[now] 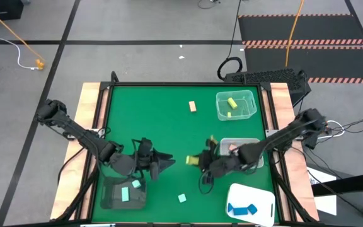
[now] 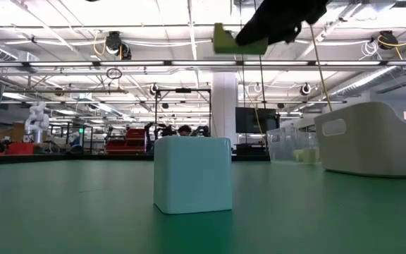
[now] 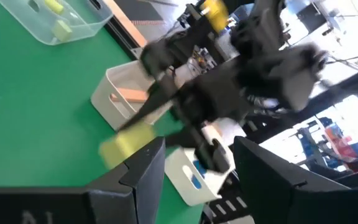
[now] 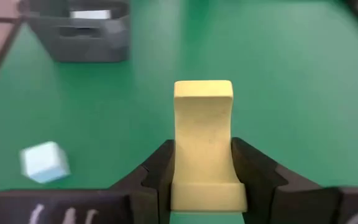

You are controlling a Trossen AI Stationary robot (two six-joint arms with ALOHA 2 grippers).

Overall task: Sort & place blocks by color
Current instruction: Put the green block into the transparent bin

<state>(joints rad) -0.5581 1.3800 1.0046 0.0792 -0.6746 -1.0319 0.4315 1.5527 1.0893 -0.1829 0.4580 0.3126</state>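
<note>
My right gripper (image 1: pixel 197 161) hangs over the middle of the green table, shut on a yellow block (image 4: pixel 202 118) that is also seen high in the low view (image 2: pixel 240 41). My left gripper (image 1: pixel 167 162) faces it from the table's left, open, with nothing between its fingers (image 3: pixel 148 165). A mint cube (image 1: pixel 182 198) sits on the table near the front edge, and a tan block (image 1: pixel 193 106) lies farther back. Yellow blocks lie in the clear tray (image 1: pixel 236 105), mint ones in the dark tray (image 1: pixel 123 192), blue ones in the white tray (image 1: pixel 251 203). My right gripper pinches the yellow block between its two fingers by the two sides of its rear end (image 4: pixel 202 186). The rest of the block sticks out ahead of the fingertips. The fingers come from the table's right, slanting down. The block is lifted clear of the table.
A pale tray (image 1: pixel 247 146) holding a tan-pink block lies under my right arm at the table's right edge. Wooden rails (image 1: pixel 92 113) border the green mat left and right. In the low view the mint cube (image 2: pixel 192 174) stands close in front.
</note>
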